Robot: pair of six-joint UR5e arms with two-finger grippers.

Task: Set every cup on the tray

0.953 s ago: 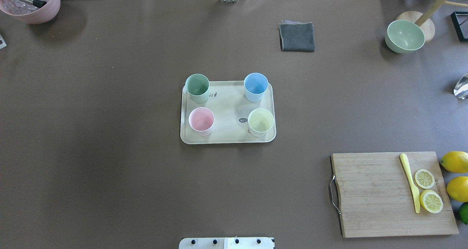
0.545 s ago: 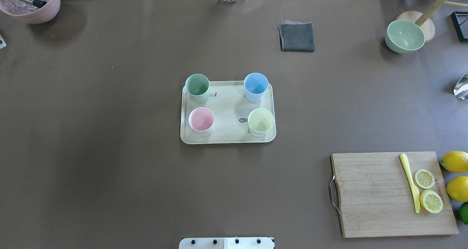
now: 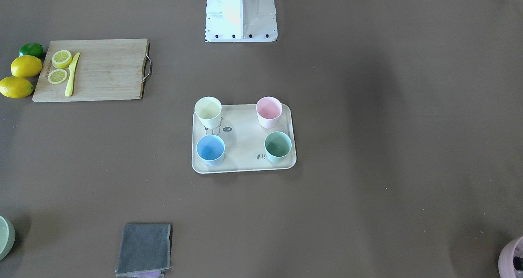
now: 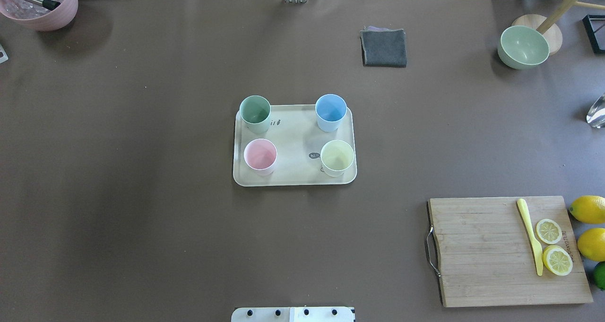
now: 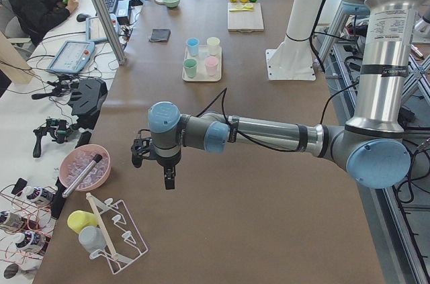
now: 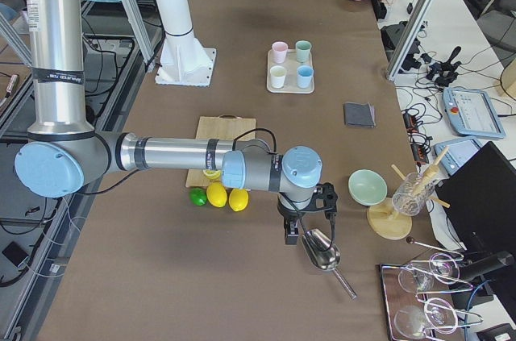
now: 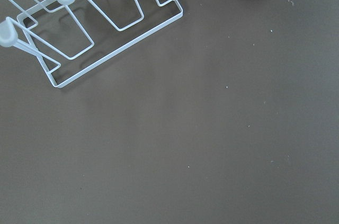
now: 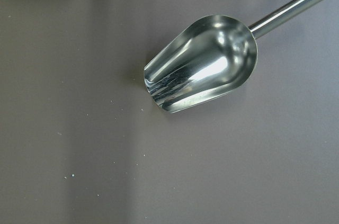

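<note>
The cream tray point(image 4: 293, 140) lies at the table's middle. All four cups stand upright on it, one near each corner: mint green point(image 4: 254, 110), light blue point(image 4: 331, 108), pink point(image 4: 260, 153) and pale yellow point(image 4: 337, 155). The front-facing view shows the same tray point(image 3: 243, 149). My left gripper point(image 5: 166, 180) hangs over bare table at the left end, far from the tray. My right gripper point(image 6: 292, 232) hangs at the right end above a metal scoop. Each shows only in a side view, so I cannot tell whether they are open or shut.
A wooden cutting board point(image 4: 477, 251) with a yellow knife and lemon slices lies at the near right, lemons beside it. A grey cloth point(image 4: 384, 47), a green bowl point(image 4: 523, 45) and a pink pot point(image 4: 40, 3) sit along the far edge. A scoop point(image 8: 201, 78) and a wire rack point(image 7: 95, 23) lie below the wrists.
</note>
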